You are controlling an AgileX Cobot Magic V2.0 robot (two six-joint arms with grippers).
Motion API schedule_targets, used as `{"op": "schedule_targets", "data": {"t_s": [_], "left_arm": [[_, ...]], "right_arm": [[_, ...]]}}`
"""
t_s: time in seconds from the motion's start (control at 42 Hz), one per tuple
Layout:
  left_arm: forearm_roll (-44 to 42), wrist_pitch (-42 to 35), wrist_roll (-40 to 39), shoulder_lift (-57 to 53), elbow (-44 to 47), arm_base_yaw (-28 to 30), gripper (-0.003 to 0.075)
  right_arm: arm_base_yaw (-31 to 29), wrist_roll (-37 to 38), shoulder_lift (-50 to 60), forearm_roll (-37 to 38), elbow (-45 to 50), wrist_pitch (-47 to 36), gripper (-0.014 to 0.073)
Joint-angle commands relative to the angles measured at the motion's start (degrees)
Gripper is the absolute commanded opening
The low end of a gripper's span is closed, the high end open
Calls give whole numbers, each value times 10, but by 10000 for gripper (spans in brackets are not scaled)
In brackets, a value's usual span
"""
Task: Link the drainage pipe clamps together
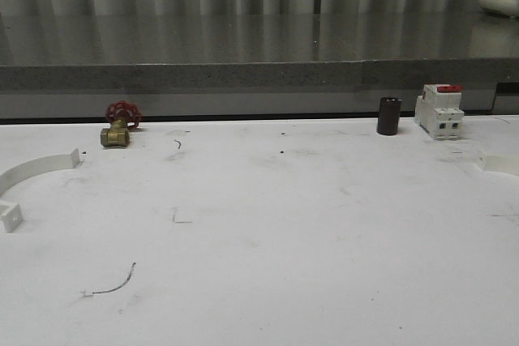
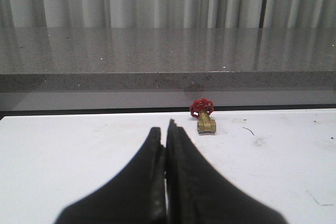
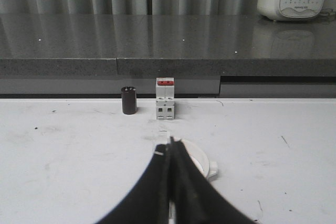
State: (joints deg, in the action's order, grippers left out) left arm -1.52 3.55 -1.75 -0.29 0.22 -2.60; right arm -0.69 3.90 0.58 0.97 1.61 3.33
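One white drainage pipe clamp (image 1: 39, 166) lies on the white table (image 1: 268, 224) at the far left edge, its square tab (image 1: 10, 216) toward the front. The other clamp (image 1: 498, 164) lies at the far right edge. In the right wrist view this clamp (image 3: 200, 158) curves out from behind my right gripper (image 3: 169, 144), whose jaws are pressed together above it with nothing visibly between them. My left gripper (image 2: 165, 128) is also shut and empty over bare table, pointing toward the back.
A brass valve with a red handwheel (image 1: 120, 126) (image 2: 203, 118) stands at the back left. A dark cylinder (image 1: 389, 116) (image 3: 128, 100) and a white breaker with a red top (image 1: 439, 111) (image 3: 165, 99) stand at the back right. A grey stone ledge (image 1: 259, 74) runs behind the table.
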Motion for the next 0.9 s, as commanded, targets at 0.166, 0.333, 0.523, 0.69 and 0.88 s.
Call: {"op": "schedule_targets", "data": {"t_s": [0.166, 0.333, 0.523, 0.69, 0.88], "left_arm": [[1, -44, -5, -6, 13, 0, -20], [1, -44, -5, -6, 13, 0, -20], [1, -44, -5, -6, 13, 0, -20], [1, -47, -5, -6, 13, 0, -20], [1, -109, -5, -6, 12, 0, -20]], "right_arm": [[1, -1, 9, 6, -3, -50, -69], [1, -1, 9, 6, -3, -50, -69], [1, -1, 9, 6, -3, -50, -69], [1, -1, 9, 6, -3, -50, -69], [1, -1, 9, 7, -3, -63, -69]]}}
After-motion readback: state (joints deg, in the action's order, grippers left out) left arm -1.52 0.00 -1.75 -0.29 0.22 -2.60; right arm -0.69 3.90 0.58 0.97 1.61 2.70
